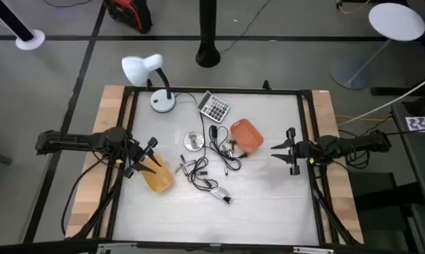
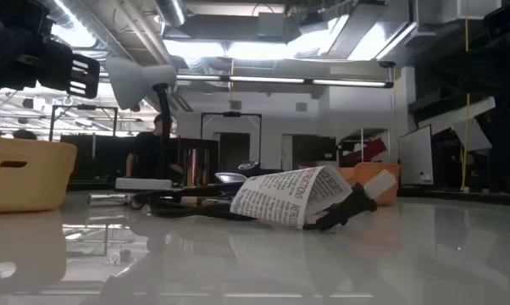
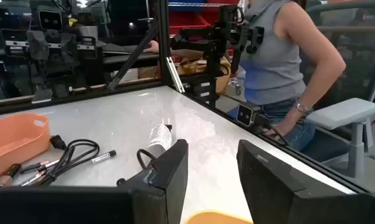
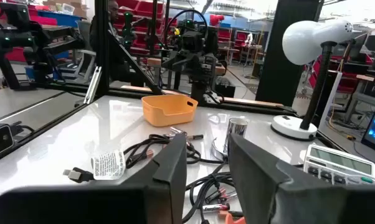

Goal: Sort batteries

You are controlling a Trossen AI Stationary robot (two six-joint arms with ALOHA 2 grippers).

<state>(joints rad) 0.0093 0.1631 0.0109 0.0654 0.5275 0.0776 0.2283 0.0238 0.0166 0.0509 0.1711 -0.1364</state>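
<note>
Two claws stand open and empty, so I judge the sorting has not started. My left claw (image 1: 150, 156) hangs above the yellow bin (image 1: 158, 176) at the left side of the bench (image 1: 269, 204). My right claw (image 1: 277, 151) waits at the right side, well apart from the clutter. The batteries (image 1: 186, 167) lie loose near the black cables (image 1: 219, 148) in the middle, between the yellow bin and the orange tray (image 1: 246, 135). For the next move, I think one claw must reach to the middle and come down over a single battery, clear of the cables.
</note>
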